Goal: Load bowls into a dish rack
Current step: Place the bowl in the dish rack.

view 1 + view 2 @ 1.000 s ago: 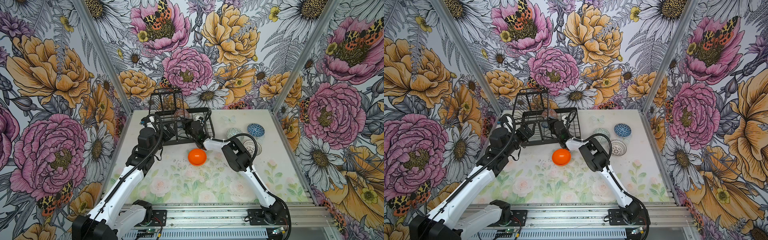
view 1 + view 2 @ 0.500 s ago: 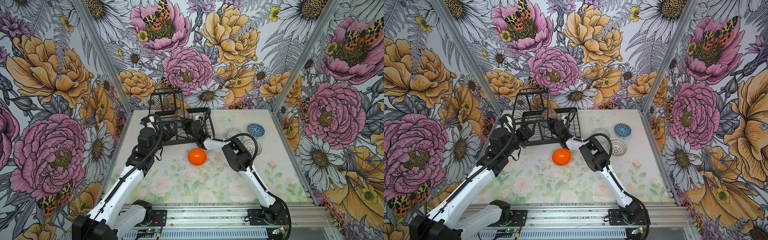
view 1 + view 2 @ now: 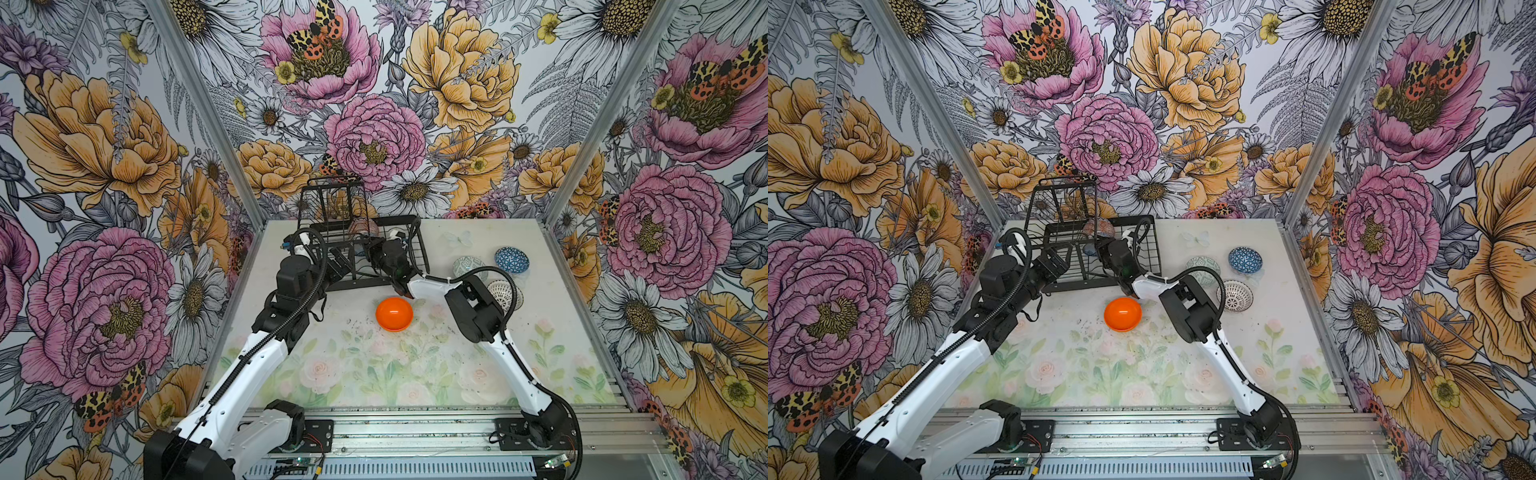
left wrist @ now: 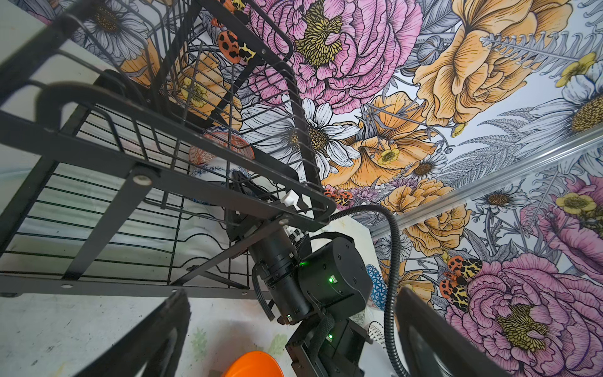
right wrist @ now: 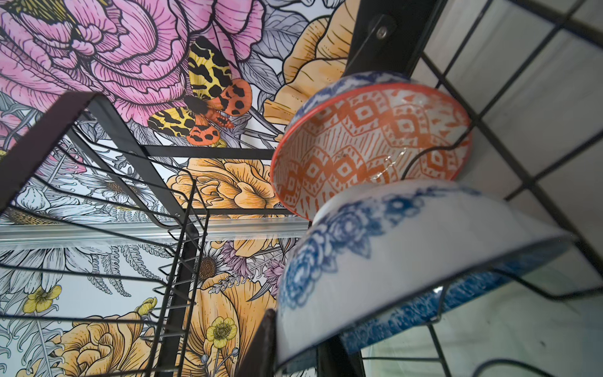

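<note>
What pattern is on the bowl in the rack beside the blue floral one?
That bowl: orange diamonds on white, orange rim. Clearest in the right wrist view.

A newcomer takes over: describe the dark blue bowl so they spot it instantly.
Find the black wire dish rack at the back. Right of it, three small patterned bowls cluster. The dark blue geometric bowl sits nearest the flowered side wall; its neighbours are a pale green-grey bowl and a black-white lattice bowl.

A robotics lab cell is indicated: the table [image 3: 374, 374] is enclosed by flower-printed panels [image 3: 104, 145] in aluminium posts [image 3: 203, 104], with left arm [image 3: 257, 361] and right arm [image 3: 515, 370] bolted to a front metal rail [image 3: 415, 428].
</note>
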